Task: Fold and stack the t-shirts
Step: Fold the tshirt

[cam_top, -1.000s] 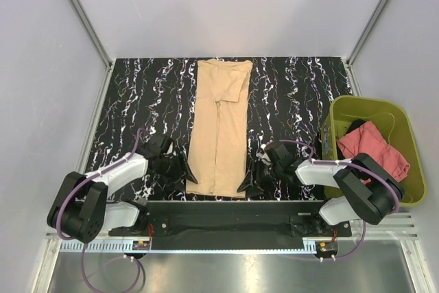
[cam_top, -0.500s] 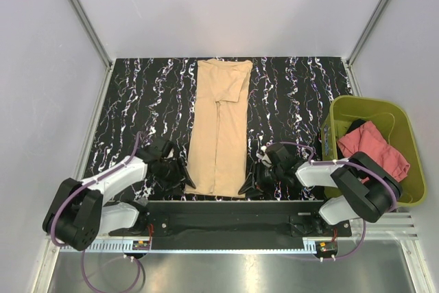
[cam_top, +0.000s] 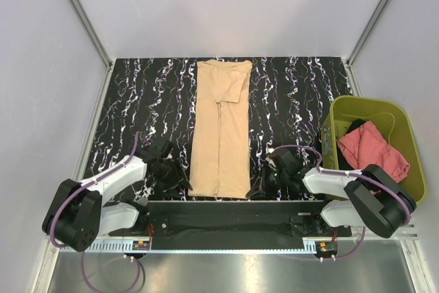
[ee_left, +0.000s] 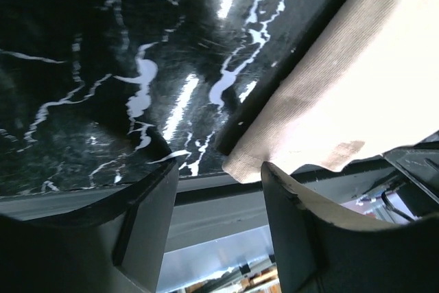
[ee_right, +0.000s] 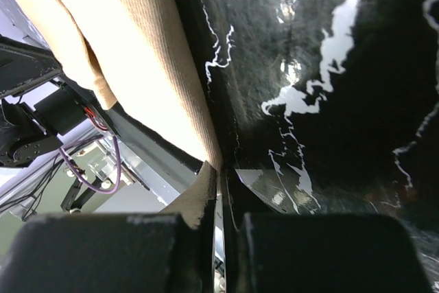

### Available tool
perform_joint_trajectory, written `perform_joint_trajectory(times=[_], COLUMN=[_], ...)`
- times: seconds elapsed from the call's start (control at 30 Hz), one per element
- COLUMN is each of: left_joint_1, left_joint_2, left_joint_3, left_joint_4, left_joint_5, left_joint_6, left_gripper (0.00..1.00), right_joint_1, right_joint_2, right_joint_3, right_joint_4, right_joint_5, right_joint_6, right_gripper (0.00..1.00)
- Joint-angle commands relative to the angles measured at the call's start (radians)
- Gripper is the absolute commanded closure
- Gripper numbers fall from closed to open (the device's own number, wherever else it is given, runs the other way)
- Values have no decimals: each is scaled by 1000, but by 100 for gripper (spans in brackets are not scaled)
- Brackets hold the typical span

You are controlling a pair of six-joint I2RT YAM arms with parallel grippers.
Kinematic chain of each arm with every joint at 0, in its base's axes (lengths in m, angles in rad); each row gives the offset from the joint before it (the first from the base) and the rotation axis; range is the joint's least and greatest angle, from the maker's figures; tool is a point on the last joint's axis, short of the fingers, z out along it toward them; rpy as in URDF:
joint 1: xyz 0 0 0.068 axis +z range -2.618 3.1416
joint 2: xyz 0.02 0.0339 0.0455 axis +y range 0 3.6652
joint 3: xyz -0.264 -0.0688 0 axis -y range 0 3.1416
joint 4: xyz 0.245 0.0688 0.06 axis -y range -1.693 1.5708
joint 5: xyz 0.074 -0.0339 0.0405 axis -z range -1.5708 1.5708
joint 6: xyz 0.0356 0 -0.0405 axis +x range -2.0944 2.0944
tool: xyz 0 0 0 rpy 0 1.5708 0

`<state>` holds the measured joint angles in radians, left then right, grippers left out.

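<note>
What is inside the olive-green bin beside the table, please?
A crumpled salmon-red t-shirt lies in the bin, with something dark showing at its far edge. Whatever lies beneath the shirt is covered.

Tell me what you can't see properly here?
- Right wrist view: the shut right gripper itself hides whether tan t-shirt cloth is pinched.
- Top view: the salmon-red t-shirt covers most of a dark item in the olive-green bin.
- Left wrist view: the picture's edge cuts off the tan t-shirt.

Olive-green bin (cam_top: 371,107), black white-veined table (cam_top: 144,101)
</note>
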<state>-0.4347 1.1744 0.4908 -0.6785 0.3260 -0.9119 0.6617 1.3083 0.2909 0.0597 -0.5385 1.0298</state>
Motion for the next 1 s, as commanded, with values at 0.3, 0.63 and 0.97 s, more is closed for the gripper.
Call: perform_joint_trajectory(times=[0.3, 0.63, 0.97], left_joint_1=[-32, -41, -59], left_joint_2=[103, 123, 66], left_joint_3=[-32, -17, 259], left_joint_4=[119, 177, 160], left_joint_5=[5, -1, -67], left_joint_6=[54, 54, 42], left_gripper=[44, 100, 100], right_joint_1=[-1, -2, -194], right_joint_2=[9, -30, -43], right_joint_3=[10, 7, 293], right_joint_4=[-55, -103, -335], right_joint_5=[49, 22, -43], right_joint_6=[-27, -25, -176], right_gripper=[100, 100, 100])
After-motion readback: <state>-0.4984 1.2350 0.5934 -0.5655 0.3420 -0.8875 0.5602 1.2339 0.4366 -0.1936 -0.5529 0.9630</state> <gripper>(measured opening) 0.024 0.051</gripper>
